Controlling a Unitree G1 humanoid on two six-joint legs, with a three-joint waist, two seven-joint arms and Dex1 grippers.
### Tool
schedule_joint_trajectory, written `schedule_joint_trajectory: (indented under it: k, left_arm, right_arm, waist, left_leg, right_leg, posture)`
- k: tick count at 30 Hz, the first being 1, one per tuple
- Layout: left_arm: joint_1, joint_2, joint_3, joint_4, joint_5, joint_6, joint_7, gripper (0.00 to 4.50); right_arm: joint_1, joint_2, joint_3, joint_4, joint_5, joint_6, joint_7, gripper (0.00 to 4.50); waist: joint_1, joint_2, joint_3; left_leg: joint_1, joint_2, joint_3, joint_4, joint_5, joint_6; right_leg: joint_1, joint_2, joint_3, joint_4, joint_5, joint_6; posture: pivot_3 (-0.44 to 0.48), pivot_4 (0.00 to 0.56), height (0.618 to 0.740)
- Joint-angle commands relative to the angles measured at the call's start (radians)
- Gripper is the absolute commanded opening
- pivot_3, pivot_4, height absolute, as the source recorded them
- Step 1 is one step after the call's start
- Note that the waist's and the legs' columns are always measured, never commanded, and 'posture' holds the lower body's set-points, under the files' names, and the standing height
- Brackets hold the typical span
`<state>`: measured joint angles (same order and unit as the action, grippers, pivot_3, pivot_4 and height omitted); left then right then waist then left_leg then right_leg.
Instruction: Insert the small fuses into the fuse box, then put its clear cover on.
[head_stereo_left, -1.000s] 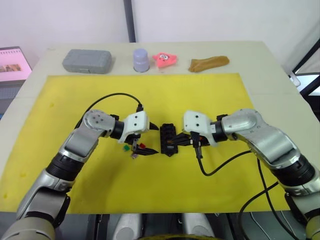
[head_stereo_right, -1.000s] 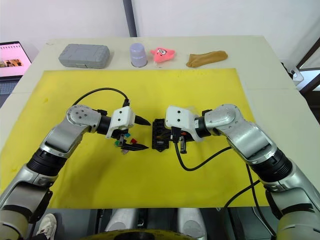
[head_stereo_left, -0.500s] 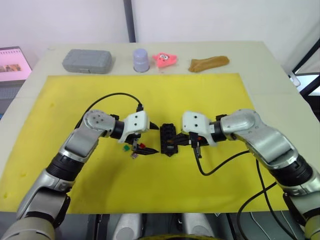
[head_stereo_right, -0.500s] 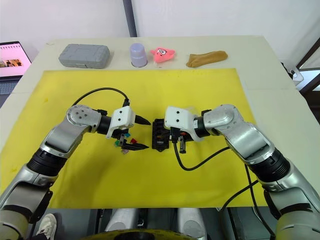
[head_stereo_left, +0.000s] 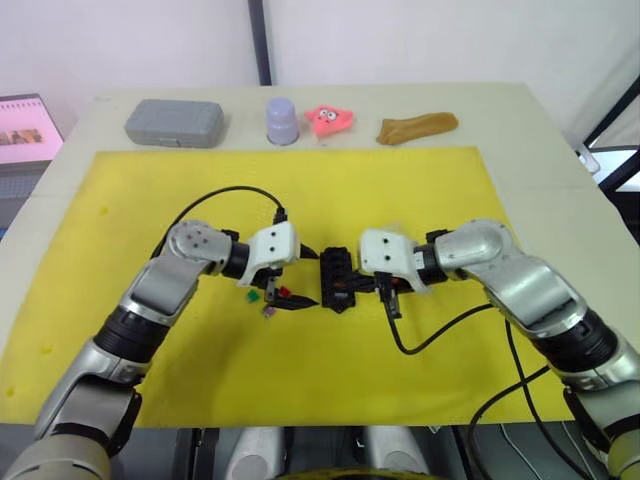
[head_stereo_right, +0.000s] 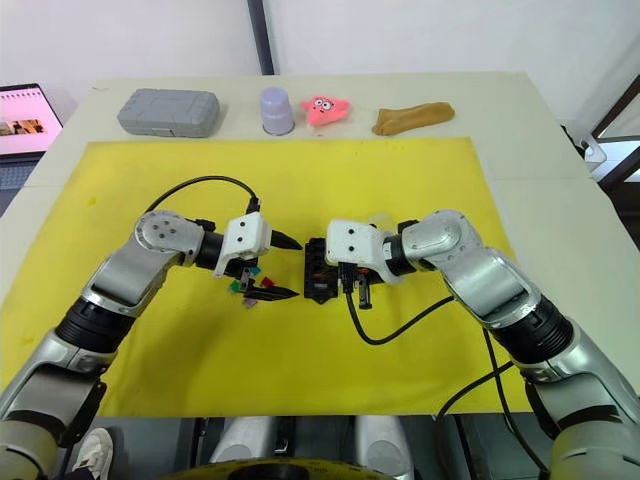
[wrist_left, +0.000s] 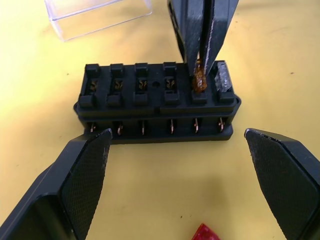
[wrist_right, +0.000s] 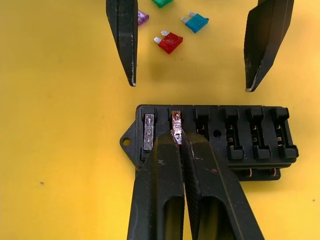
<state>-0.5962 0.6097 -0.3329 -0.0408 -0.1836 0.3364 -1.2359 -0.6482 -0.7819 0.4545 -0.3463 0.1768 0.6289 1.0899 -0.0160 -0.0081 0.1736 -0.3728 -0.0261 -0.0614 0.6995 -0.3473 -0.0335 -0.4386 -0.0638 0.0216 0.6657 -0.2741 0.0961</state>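
Observation:
The black fuse box (head_stereo_left: 338, 277) lies on the yellow mat between my two grippers. My right gripper (wrist_right: 178, 136) is shut on an amber-yellow fuse (wrist_right: 176, 121), which stands in the second slot from one end. A grey fuse (wrist_right: 149, 131) fills the end slot beside it. On the box's other side my left gripper (head_stereo_left: 311, 278) is open, its fingers (wrist_left: 85, 170) spread less wide than the box is long and holding nothing. Loose red (wrist_right: 169, 42), teal (wrist_right: 196, 22), purplish (wrist_right: 141, 18) and green (wrist_right: 162, 2) fuses lie beneath the left gripper. The clear cover (wrist_left: 97, 15) rests on the mat to the right of the box.
Along the table's far edge stand a grey case (head_stereo_left: 174, 121), a lavender cup (head_stereo_left: 282, 120), a pink toy (head_stereo_left: 330, 118) and a brown object (head_stereo_left: 417, 126). A screen (head_stereo_left: 25, 128) sits off the far left. Black cables loop from both wrists over the yellow mat (head_stereo_left: 420, 190).
My right gripper has edged a little to the left, over the fuse box. The left gripper and the loose fuses have stayed where they were.

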Motion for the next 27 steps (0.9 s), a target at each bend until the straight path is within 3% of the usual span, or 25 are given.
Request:
schedule_joint_trajectory:
  k: [1,27]
  left_arm:
    - [-0.005,-0.002,0.003,-0.02,0.005,-0.014,0.003,4.46]
    - [-0.017,-0.032,-0.003,0.038,0.033,-0.035,0.006,4.46]
  right_arm:
    - [0.005,-0.002,0.032,0.038,-0.052,0.008,0.003,0.0]
    - [-0.013,0.023,0.048,0.083,-0.087,0.074,0.018,0.0]
  waist:
    - [0.0,0.0,0.0]
    - [-0.001,-0.001,-0.002]
  left_leg:
    - [0.0,0.0,0.0,0.0,0.0,0.0]
    - [0.004,0.0,-0.001,0.0,0.0,0.0]
  right_leg:
    - [0.0,0.0,0.0,0.0,0.0,0.0]
    - [0.005,0.0,0.0,0.0,0.0,0.0]
  posture:
    - [0.0,0.15,0.74]
    - [0.0,0.15,0.74]
